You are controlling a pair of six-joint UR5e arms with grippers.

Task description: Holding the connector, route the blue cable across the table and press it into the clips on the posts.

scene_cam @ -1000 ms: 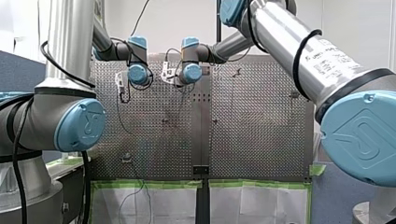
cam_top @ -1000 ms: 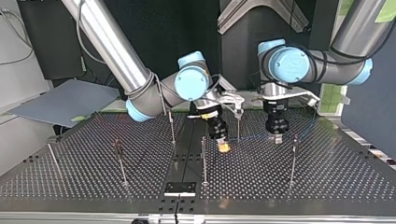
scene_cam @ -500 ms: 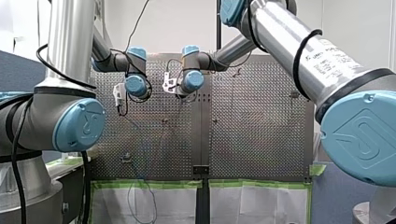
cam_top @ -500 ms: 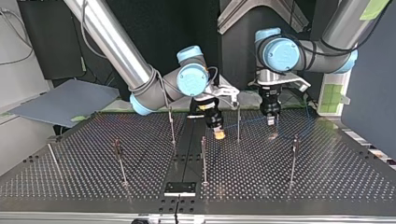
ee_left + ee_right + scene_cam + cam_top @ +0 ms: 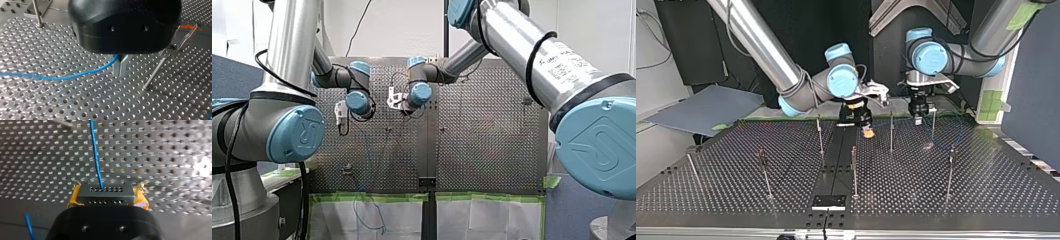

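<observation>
In the right wrist view my right gripper (image 5: 107, 199) is shut, with its yellow pads (image 5: 73, 198) on a dark grey connector (image 5: 105, 191). The blue cable (image 5: 96, 157) runs from the connector straight ahead over the perforated table. In the left wrist view my left gripper (image 5: 120, 73) has its metal fingers shut on the blue cable (image 5: 62, 77), which trails off sideways just above the table. In the top view my right gripper (image 5: 867, 132) hangs near the middle at the back. My left gripper (image 5: 917, 119) is to its right, between two thin posts (image 5: 891, 132) (image 5: 933, 125).
Several more thin posts stand across the table, among them one (image 5: 854, 170) at the middle front, one (image 5: 950, 170) at the right and one (image 5: 764, 172) at the left. A black plate (image 5: 828, 201) lies at the front edge. A grey board (image 5: 706, 107) leans at the top view's left.
Both grippers have moved toward the top view's back edge, away from that camera, with the cable and the connector still held. In the front view both have come nearer.
</observation>
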